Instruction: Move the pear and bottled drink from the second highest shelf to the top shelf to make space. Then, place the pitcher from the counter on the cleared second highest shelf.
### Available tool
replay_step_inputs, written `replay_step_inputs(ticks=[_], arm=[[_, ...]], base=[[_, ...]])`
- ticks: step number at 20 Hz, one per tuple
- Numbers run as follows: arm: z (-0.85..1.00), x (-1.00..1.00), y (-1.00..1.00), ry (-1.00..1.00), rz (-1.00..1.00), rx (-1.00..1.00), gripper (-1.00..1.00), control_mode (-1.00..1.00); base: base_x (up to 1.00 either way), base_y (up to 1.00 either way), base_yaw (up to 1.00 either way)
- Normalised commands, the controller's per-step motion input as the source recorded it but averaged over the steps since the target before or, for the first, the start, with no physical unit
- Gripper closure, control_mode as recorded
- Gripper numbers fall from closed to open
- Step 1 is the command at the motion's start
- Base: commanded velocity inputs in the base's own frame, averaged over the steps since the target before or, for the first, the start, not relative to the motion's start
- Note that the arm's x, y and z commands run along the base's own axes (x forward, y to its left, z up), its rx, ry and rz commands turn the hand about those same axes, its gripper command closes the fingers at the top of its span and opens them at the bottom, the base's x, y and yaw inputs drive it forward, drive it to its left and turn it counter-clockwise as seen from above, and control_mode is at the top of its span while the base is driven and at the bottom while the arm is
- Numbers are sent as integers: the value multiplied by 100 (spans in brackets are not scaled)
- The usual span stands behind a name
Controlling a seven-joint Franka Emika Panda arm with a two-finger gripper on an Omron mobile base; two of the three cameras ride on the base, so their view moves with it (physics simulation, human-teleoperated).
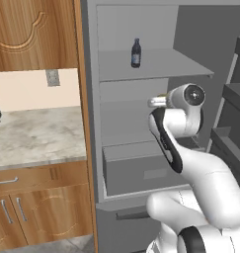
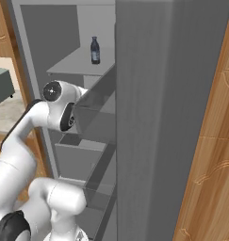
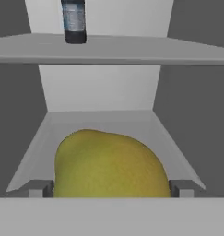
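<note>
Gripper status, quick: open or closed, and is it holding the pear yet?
Gripper: closed on the pear, which sits between the fingertips; already holding it.

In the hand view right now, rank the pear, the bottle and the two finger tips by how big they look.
1. Pear, by far the largest, though it sits right at the camera, so nearness inflates it.
2. Bottle, on the shelf above, cut off at the top edge.
3. Finger tips, smallest; the two look alike.
</note>
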Motion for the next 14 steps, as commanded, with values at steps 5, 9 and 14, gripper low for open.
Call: replay_step_inputs(ticks=[5, 9, 14], arm=[[75, 0, -16, -2, -8, 0, 100, -100], [61, 0, -35, -2, -11, 0, 100, -100], [47, 19, -37, 0, -11, 0, 100, -100]], base=[[0, 0, 0], [0, 0, 0], [0, 0, 0]])
